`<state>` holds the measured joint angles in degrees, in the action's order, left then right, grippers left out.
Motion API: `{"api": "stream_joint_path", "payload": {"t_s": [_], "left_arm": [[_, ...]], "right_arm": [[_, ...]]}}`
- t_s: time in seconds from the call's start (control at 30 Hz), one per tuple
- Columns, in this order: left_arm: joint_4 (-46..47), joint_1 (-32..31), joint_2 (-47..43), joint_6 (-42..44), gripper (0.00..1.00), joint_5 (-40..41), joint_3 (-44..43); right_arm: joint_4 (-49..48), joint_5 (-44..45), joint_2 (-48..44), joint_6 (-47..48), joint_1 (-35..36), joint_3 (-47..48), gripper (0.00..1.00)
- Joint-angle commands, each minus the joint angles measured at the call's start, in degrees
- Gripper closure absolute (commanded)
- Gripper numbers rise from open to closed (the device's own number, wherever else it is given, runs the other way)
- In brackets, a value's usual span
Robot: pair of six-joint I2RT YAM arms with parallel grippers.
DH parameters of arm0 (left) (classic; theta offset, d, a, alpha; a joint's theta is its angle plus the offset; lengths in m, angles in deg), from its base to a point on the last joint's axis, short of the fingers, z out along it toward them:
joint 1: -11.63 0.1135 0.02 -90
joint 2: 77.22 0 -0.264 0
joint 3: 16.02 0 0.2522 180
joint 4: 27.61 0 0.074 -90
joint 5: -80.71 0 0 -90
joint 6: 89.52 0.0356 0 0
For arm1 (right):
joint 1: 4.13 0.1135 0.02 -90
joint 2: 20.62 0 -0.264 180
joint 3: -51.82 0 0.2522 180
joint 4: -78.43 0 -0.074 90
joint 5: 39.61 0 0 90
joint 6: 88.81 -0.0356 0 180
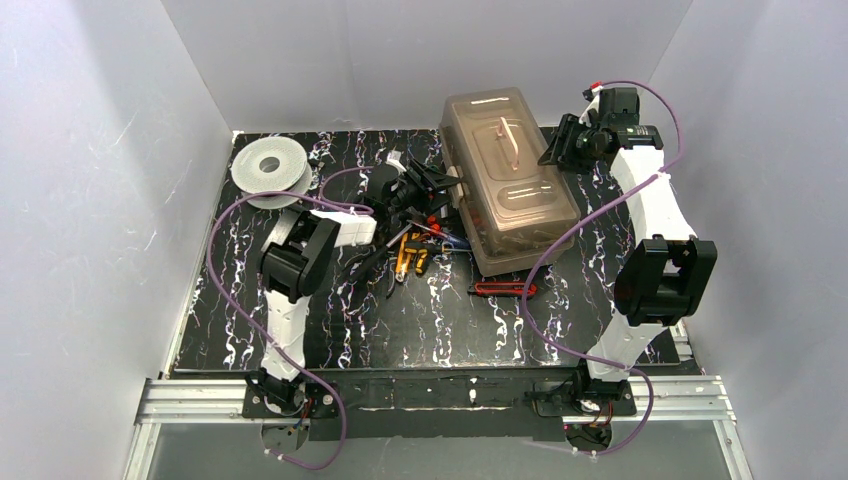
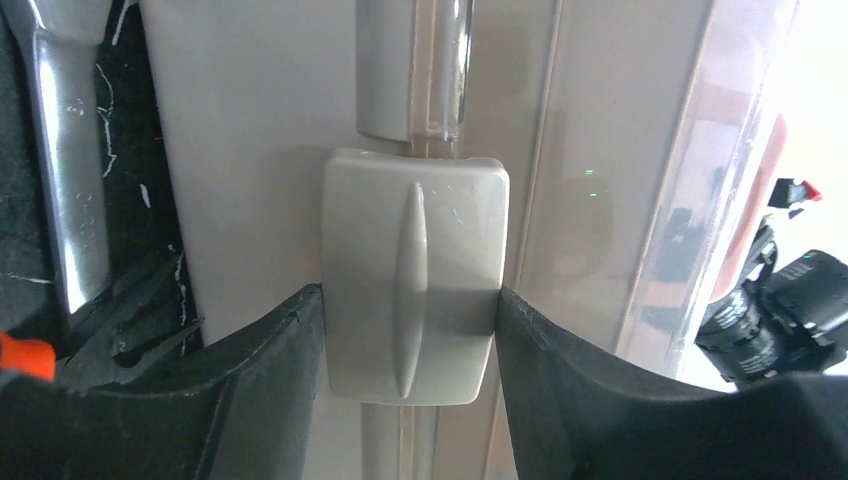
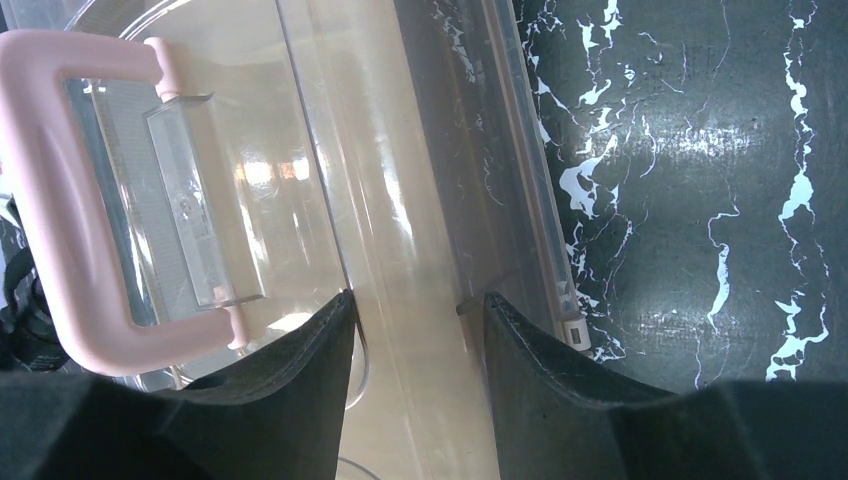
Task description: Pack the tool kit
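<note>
Nearest to you, a red tool [image 1: 503, 289] lies on the black table [image 1: 400, 330], just in front of the toolbox [image 1: 505, 258]. To its left sits a little heap of pliers [image 1: 410, 252] and other small tools. Behind the heap, your left gripper [image 2: 410, 295] is closed partway on the box's cream latch [image 2: 415, 230], with one finger touching each side. The box stands at the back, right of the middle, with its see-through lid [image 3: 400, 180] down. Your right gripper [image 3: 415, 305] is partway open over the lid's right edge, beside the handle [image 3: 50, 220]. You cannot tell if it squeezes. A round spool [image 1: 270, 168] sits far left.
</note>
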<state>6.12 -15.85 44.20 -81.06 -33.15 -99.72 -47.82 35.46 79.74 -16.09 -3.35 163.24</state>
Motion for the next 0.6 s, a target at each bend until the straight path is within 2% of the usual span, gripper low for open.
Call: {"api": "stream_joint_path", "payload": {"t_s": [0.0, 0.1, 0.17, 0.3, 0.4, 0.47, 0.57], "left_arm": [[-7.2, 0.2, -7.8, 9.1, 0.94, -0.4, -2.0], [-6.5, 0.2, -8.0, 8.9, 0.9, -0.6, -1.7], [-2.6, 0.2, -7.2, 6.5, 0.77, -1.8, -1.3], [8.5, 0.2, -4.6, -0.3, 0.57, -2.9, -0.4], [17.1, 0.4, -3.9, -3.3, 0.35, -1.4, 1.2], [19.6, 0.4, -3.9, -4.5, 0.23, -0.9, 1.6], [18.9, 0.4, -4.2, -4.6, 0.13, -1.3, 1.7]], "right_arm": [[2.4, 1.1, -0.1, -1.5, 0.5, -1.4, 0.51], [2.2, 1.0, 0.1, -1.5, 0.5, -1.3, 0.51], [2.3, 0.6, 0.3, -1.5, 0.5, -1.3, 0.51], [2.1, -0.1, 0.3, -1.5, 0.5, -1.3, 0.51], [2.1, -0.3, 0.1, -1.5, 0.5, -1.3, 0.51], [2.0, -0.5, 0.1, -1.5, 0.5, -1.3, 0.51], [2.0, -0.6, 0.1, -1.6, 0.5, -1.4, 0.51]]}}
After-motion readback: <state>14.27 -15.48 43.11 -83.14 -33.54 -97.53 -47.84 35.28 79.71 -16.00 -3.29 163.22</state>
